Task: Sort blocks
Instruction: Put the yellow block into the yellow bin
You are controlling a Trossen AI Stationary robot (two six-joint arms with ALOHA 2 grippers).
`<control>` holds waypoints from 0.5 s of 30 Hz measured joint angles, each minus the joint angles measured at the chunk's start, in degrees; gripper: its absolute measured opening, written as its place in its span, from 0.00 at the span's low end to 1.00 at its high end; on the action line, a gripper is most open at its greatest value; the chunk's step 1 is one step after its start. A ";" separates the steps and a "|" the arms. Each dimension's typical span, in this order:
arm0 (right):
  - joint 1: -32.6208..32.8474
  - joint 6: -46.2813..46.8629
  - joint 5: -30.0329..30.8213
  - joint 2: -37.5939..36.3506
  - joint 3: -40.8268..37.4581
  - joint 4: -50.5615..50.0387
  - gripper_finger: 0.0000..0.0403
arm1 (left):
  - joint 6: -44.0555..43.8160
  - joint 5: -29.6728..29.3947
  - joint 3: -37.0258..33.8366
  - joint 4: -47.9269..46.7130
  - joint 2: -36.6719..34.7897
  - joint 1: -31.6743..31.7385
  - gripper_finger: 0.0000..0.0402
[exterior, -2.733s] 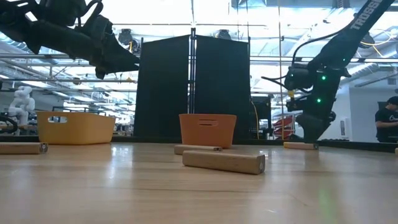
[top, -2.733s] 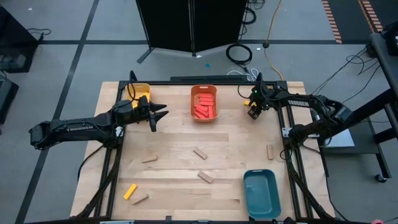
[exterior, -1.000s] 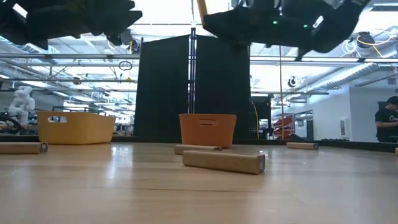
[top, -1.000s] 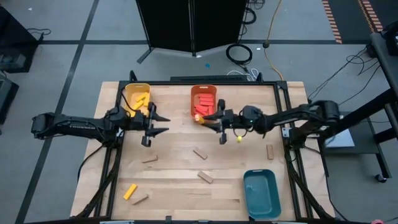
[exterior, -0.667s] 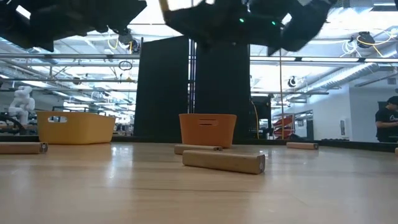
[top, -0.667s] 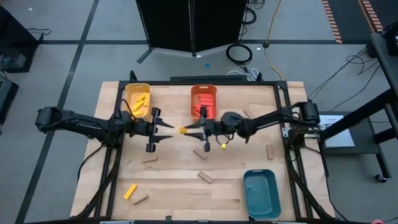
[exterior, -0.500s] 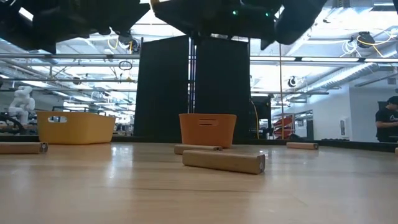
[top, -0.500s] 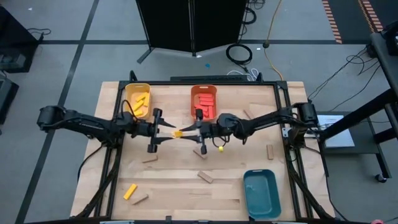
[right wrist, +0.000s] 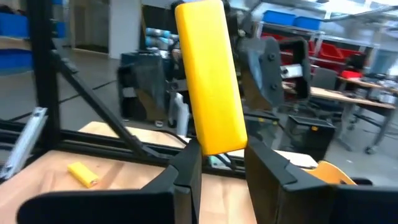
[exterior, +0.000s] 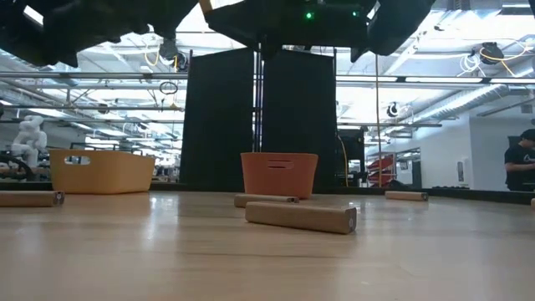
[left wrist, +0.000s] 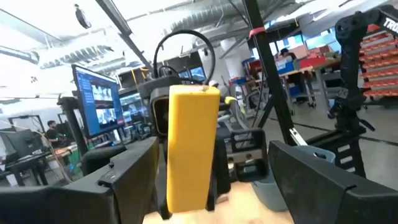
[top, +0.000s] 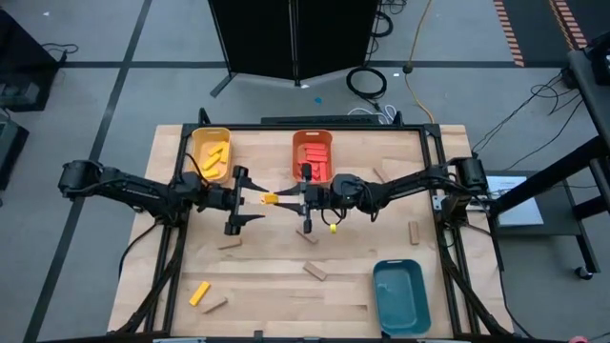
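Observation:
A yellow block (top: 270,199) hangs above the table's middle, with my right gripper (top: 283,199) shut on it. In the right wrist view the block (right wrist: 208,74) juts forward from the fingers. My left gripper (top: 254,201) faces it from the table's left, open wide. Its fingers (left wrist: 124,180) stand on either side of the block's free end (left wrist: 189,143) without touching. Tan blocks (top: 315,271) and another yellow block (top: 198,292) lie flat on the table. The low view shows both arms only as dark shapes at the top. My right gripper pinches the yellow block's near end (right wrist: 216,142) between its two fingers (right wrist: 186,171). The fingers come level from the table's right and lie along the block. The block sticks out past the fingertips toward my left gripper, lifted clear of the table.
A yellow bin (top: 195,143) with yellow blocks and an orange bin (top: 328,139) with red blocks stand at the far edge. A teal bin (top: 399,295) sits near right. More tan blocks (top: 414,231) lie by the right edge; one (exterior: 301,217) lies close in the low view.
My right gripper has carried the yellow block from the table's far right toward the table's left, up to my left gripper, and then slowed. My left gripper has opened wider, and the block's free end now stands between its fingers.

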 joint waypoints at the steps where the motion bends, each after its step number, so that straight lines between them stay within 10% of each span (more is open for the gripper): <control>1: 0.06 0.13 1.20 0.00 0.00 0.03 0.19 | 0.01 -0.17 0.28 0.00 0.02 -0.03 0.74; 15: 0.39 1.63 5.55 0.50 0.05 1.32 0.19 | -3.25 -5.08 1.19 2.94 2.13 -0.08 0.74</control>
